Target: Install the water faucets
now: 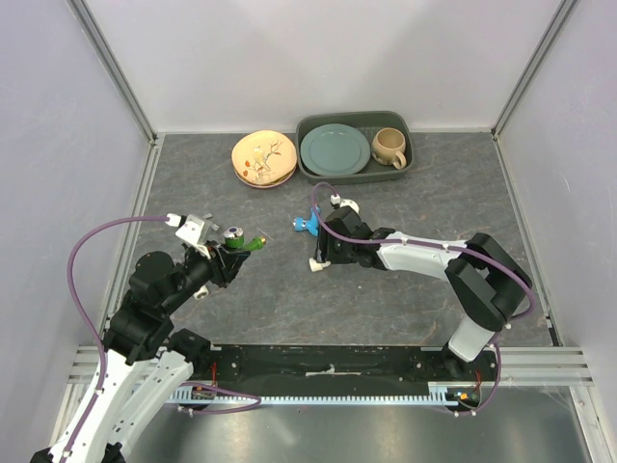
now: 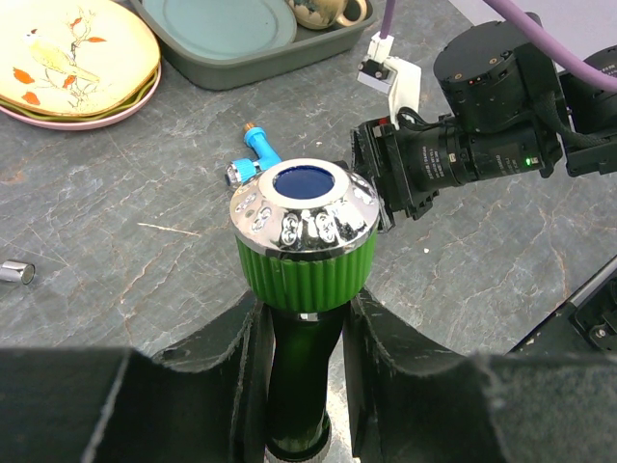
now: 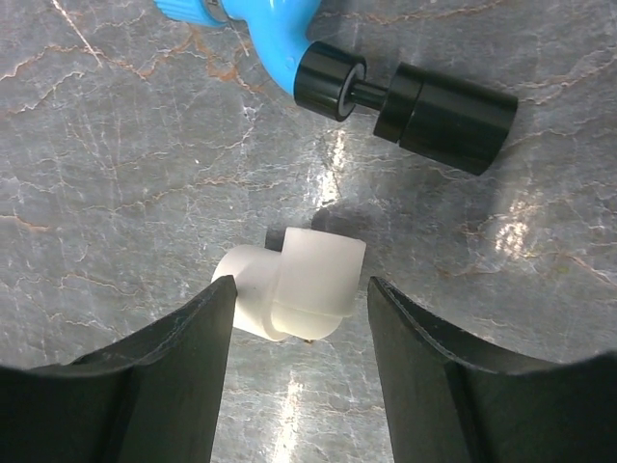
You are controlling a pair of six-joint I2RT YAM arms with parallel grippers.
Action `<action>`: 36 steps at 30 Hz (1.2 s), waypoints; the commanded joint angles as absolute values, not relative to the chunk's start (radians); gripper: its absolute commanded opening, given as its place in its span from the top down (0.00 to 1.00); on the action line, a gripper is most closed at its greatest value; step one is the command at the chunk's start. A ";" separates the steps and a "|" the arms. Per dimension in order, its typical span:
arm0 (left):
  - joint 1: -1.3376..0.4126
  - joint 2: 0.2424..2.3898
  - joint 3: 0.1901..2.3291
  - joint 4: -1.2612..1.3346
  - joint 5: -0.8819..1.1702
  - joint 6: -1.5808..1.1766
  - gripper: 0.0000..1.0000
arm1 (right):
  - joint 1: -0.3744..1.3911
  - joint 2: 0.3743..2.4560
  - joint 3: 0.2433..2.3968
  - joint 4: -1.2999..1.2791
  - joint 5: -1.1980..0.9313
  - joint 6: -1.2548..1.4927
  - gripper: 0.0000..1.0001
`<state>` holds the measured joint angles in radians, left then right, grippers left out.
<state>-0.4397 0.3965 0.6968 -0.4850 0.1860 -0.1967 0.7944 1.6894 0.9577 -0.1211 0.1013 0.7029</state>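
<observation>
My left gripper (image 1: 229, 255) is shut on the bright green faucet (image 1: 246, 242) and holds it above the table. In the left wrist view the fingers (image 2: 246, 357) clamp its dark green body (image 2: 299, 367), below the ribbed green knob with a chrome cap. The light blue faucet (image 1: 306, 225) with a black end (image 3: 439, 101) lies on the table, also seen in the left wrist view (image 2: 253, 157). My right gripper (image 1: 319, 258) is open and low over the table. A white elbow fitting (image 3: 301, 282) lies between its fingers (image 3: 174, 367), just short of the blue faucet (image 3: 275, 43).
A grey tray (image 1: 405, 164) at the back holds a teal plate (image 1: 335, 149) and a mug (image 1: 389, 147). Stacked painted plates (image 1: 263, 158) sit to its left. A small grey metal piece (image 2: 15, 272) lies on the table. A white piece (image 1: 201, 292) shows by the left arm.
</observation>
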 commanded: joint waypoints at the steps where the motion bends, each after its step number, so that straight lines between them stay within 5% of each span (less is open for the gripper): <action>1: -0.436 0.397 0.700 -0.459 0.201 -0.175 0.98 | 0.796 1.733 0.934 -0.118 0.049 0.692 0.36; 11: -0.436 0.402 0.701 -0.460 0.202 -0.175 0.98 | 0.796 1.796 0.939 -0.086 -0.006 0.701 0.36; 18: -0.436 0.403 0.701 -0.459 0.206 -0.175 0.98 | 0.798 1.792 0.931 -0.080 -0.020 0.698 0.46; 36: -0.436 0.402 0.698 -0.460 0.207 -0.175 0.98 | 0.795 1.873 1.212 -0.411 0.029 0.506 0.34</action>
